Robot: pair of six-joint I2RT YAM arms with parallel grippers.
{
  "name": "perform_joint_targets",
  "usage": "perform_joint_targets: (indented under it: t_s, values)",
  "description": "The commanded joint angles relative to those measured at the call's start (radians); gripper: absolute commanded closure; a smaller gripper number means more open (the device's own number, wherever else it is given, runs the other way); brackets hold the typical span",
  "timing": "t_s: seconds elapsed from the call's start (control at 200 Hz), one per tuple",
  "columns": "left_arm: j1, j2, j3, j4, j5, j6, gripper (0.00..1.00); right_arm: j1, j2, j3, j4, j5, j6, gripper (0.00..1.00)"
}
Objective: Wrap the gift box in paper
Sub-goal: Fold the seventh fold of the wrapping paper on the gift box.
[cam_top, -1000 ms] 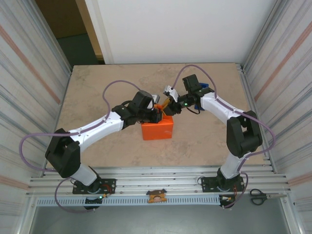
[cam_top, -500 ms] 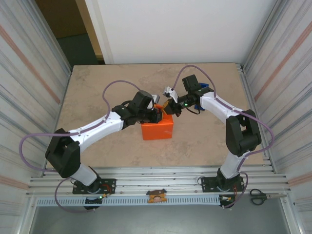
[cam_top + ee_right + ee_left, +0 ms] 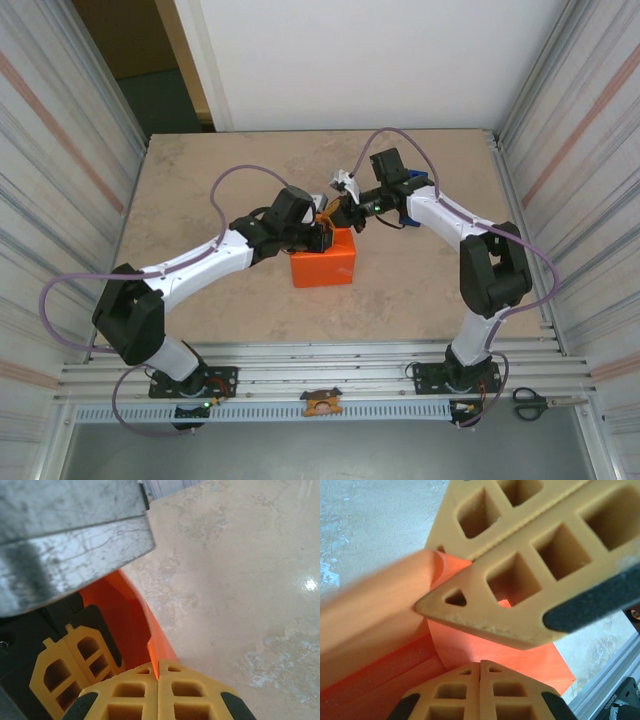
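Your right gripper [image 3: 158, 667] has its jaws pressed together on an upstanding edge of the thin, lighter-orange paper sheet [image 3: 322, 266], right at its fingertips. Your left gripper [image 3: 480, 667] is fully closed too, with its tips against the paper close beside the right one; you cannot tell whether it pinches a fold. The small rigid red-orange gift box sits beneath both tools, covered by the sheet. By my judgement the wrap is mostly done: the sheet is folded round, but one end flap stands up. That flap has yet to be folded flat and fastened.
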Motion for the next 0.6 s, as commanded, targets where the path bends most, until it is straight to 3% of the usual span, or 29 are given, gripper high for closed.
perform_joint_targets:
  t_s: [0.0,0.045,0.12,0.2,0.316,0.471,0.531,0.596]
  values:
    - [-0.010,0.005,-0.039,-0.080,-0.002,0.000,0.97,0.002,-0.015,0.001,0.064,-0.043,0.037,0.99]
    - [-0.009,0.005,-0.039,-0.080,-0.001,-0.001,0.97,0.001,-0.024,-0.001,0.068,-0.034,0.042,0.94]
    - [-0.010,0.004,-0.038,-0.080,-0.001,0.000,0.97,-0.008,-0.042,-0.007,0.080,-0.004,0.067,0.75]
    - [-0.009,-0.001,-0.039,-0.078,-0.002,0.000,0.98,-0.029,-0.077,-0.050,0.130,0.080,0.125,0.60]
    - [-0.009,-0.008,-0.044,-0.071,-0.005,-0.004,0.97,-0.073,-0.148,-0.152,0.225,0.146,0.206,0.52]
    - [-0.010,-0.009,-0.044,-0.063,-0.001,-0.004,0.97,-0.105,-0.227,-0.257,0.247,0.170,0.248,0.48]
    - [-0.011,-0.010,-0.042,-0.062,0.001,-0.005,0.97,-0.102,-0.249,-0.294,0.259,0.164,0.261,0.38]
    - [-0.011,-0.010,-0.042,-0.060,0.002,-0.006,0.98,-0.093,-0.266,-0.325,0.270,0.170,0.267,0.36]
